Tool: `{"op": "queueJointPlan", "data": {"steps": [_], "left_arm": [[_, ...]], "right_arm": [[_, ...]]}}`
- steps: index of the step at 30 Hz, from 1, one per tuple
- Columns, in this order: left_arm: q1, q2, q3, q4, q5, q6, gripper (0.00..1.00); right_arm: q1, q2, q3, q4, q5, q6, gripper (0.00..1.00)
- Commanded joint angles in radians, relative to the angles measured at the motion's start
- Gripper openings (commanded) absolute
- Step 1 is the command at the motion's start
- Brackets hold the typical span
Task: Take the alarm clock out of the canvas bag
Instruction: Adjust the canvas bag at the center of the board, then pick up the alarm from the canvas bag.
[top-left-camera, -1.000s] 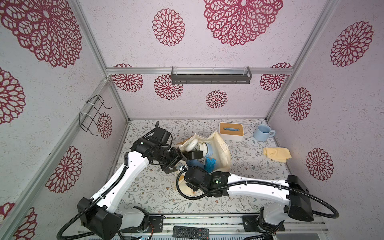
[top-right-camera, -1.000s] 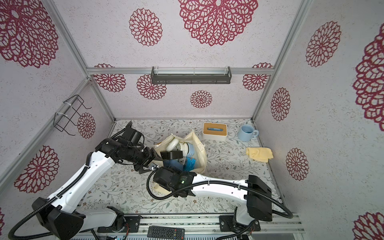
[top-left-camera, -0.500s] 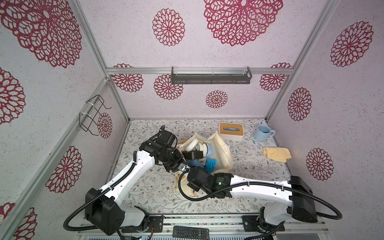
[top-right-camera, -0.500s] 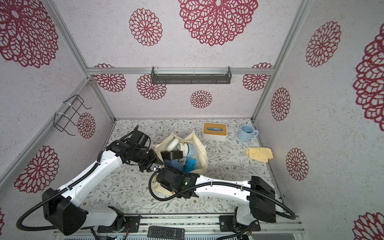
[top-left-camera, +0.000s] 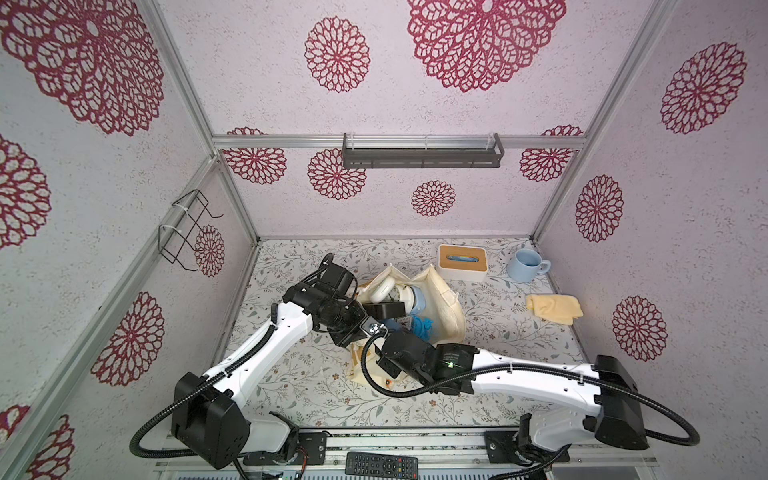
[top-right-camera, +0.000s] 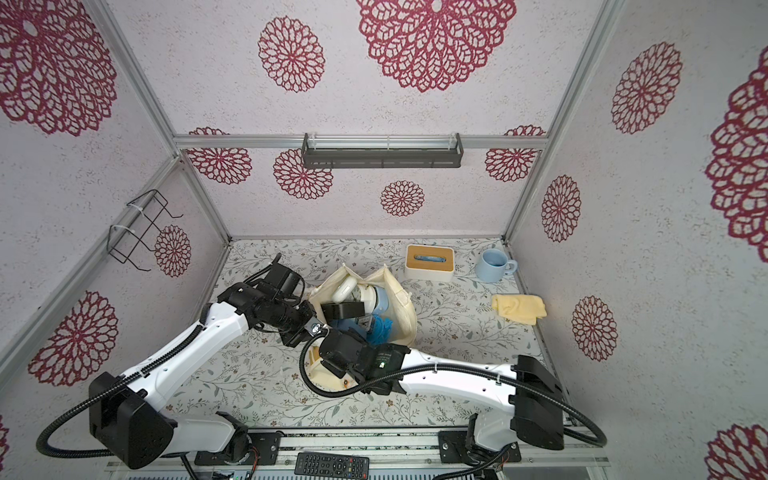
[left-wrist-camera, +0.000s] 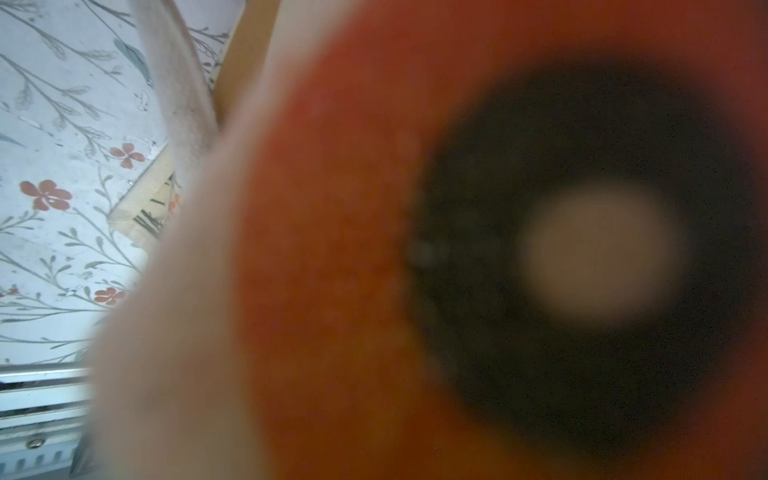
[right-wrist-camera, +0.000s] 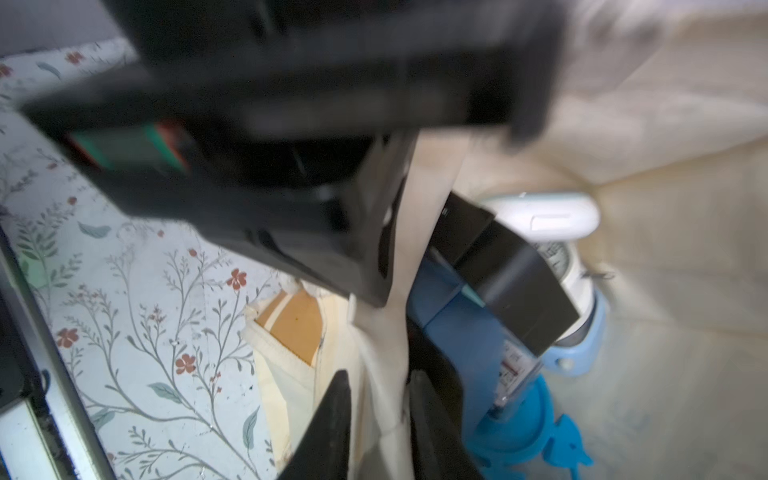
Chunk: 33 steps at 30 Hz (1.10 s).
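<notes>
Canvas bag: the canvas bag (top-left-camera: 446, 299) is seen at the centre of both top views, standing on the counter (top-left-camera: 291, 374) with its mouth spread open toward the camera.
Alarm clock: the alarm clock (right-wrist-camera: 575, 282) is found inside the bag, in the upper part of the mouth. A white-rimmed dial on a light blue body is shown, partly covered by a black box (top-left-camera: 384, 309). A white oval case (top-left-camera: 382, 286) is lying just above it.
Left hand: the left hand (right-wrist-camera: 378, 274) is closed on the bag's rim cloth at the mouth's left side. Its own camera is filled by blurred orange and cream cloth.
Right hand: the right hand (right-wrist-camera: 380, 386) is placed at the bag's lower rim, its fingers held apart with a fold of rim cloth between them.
Clock and hands: the clock is touched by neither hand. The black box and a blue item (top-left-camera: 419, 326) are lying between it and the right hand.
Edges: the bag's right wall is standing just beside the clock. A tissue box (top-left-camera: 460, 262) is set near the bag's upper right corner, and a mug (top-left-camera: 524, 266) and a yellow cloth (top-left-camera: 555, 307) are set further right.
Open room: bare counter is seen lower left of the bag, and between the bag and the yellow cloth.
</notes>
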<state>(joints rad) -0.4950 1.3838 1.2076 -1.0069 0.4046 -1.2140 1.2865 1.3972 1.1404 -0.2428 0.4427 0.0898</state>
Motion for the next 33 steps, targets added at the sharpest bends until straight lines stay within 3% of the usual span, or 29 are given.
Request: {"op": "queueJointPlan", "data": {"steps": [1, 3, 7, 12, 17, 27, 33], "left_arm": [[-0.007, 0.013, 0.014, -0.048, -0.098, 0.055, 0.00], [-0.007, 0.021, 0.029, -0.084, -0.132, 0.095, 0.00], [-0.015, 0.024, 0.074, -0.159, -0.232, 0.177, 0.00], [-0.030, 0.023, 0.134, -0.228, -0.344, 0.259, 0.00], [-0.059, 0.005, 0.119, -0.235, -0.373, 0.269, 0.00], [-0.169, 0.021, 0.010, -0.158, -0.327, 0.168, 0.00], [-0.195, 0.031, -0.022, -0.131, -0.319, 0.136, 0.00]], "right_arm": [[-0.015, -0.114, 0.062, 0.069, 0.003, 0.062, 0.55], [-0.031, -0.148, 0.073, 0.041, -0.017, 0.092, 0.73], [-0.124, -0.203, 0.116, -0.011, -0.086, 0.167, 0.85], [-0.279, -0.172, 0.174, -0.072, -0.249, 0.332, 0.86], [-0.325, -0.082, 0.173, -0.109, -0.366, 0.447, 0.87], [-0.336, 0.069, 0.238, -0.284, -0.339, 0.591, 0.94], [-0.374, 0.106, 0.292, -0.352, -0.448, 0.877, 0.96]]}}
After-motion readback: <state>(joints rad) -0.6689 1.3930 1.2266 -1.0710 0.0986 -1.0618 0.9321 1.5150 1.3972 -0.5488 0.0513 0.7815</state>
